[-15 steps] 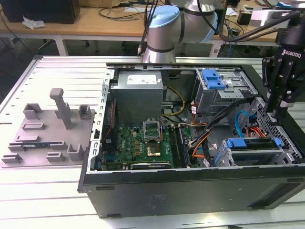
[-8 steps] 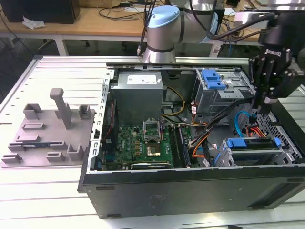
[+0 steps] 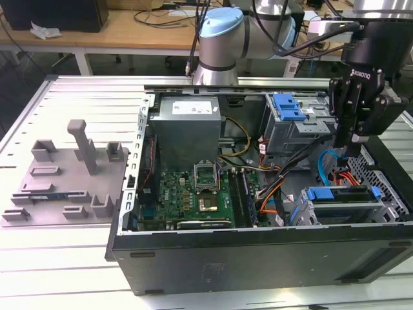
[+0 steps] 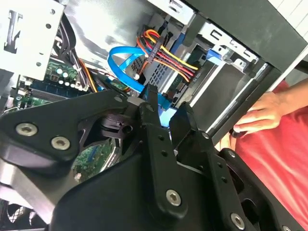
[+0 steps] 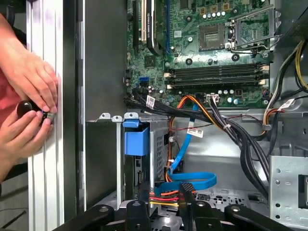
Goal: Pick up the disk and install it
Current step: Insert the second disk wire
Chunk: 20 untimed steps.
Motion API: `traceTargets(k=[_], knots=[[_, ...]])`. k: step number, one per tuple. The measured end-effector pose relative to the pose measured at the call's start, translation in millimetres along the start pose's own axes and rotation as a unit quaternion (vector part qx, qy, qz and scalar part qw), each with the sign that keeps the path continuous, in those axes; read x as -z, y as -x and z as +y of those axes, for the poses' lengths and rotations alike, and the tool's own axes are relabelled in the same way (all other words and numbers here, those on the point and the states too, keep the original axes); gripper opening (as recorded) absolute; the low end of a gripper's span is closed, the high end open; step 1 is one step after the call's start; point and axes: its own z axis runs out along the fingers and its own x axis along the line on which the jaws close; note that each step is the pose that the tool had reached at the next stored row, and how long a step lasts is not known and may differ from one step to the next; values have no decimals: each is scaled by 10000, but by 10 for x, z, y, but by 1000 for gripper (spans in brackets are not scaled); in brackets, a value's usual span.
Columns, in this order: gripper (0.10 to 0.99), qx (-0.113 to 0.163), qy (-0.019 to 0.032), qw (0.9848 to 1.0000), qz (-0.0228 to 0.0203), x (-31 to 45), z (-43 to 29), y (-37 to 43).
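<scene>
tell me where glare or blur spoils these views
Exterior view: even light, table slats washed pale, gripper sharp. Second wrist view: gripper looms dark and soft, hand brightly lit. First wrist view: motherboard crisp, hands slightly overexposed.

Ext. view looks down on open PC case (image 3: 258, 258) from above; both wrist views close inside it.

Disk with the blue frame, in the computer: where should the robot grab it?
Probably by the blue-framed upper edge of the disk, coming straight down from above. It stands on edge in a metal cage, so its flat sides are walled in. The open case leaves just that thin edge free for the pincer.
</scene>
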Motion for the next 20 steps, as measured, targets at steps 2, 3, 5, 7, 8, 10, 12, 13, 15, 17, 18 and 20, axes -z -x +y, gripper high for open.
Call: traceTargets(k=[2,3,5,7,8,10,12,13,15,17,18,20], knots=[[376,-2,5,10000,37,-2,-19,0],[376,-2,9,10000,56,-3,-35,0],[376,-25,18,10000,65,-13,-41,1],[376,-141,62,9999,63,-27,-41,5],[376,-196,83,9998,63,-32,-41,6],[376,-331,134,9993,63,-44,-41,8],[376,-354,143,9992,77,-57,-41,-10],[376,-353,144,9992,87,-63,-44,-19],[376,-352,148,9992,101,-81,-47,-35],[376,-352,147,9992,118,-107,-47,-28],[376,-353,147,9992,131,-121,-47,-23],[376,-353,145,9991,166,-150,-48,-12]])
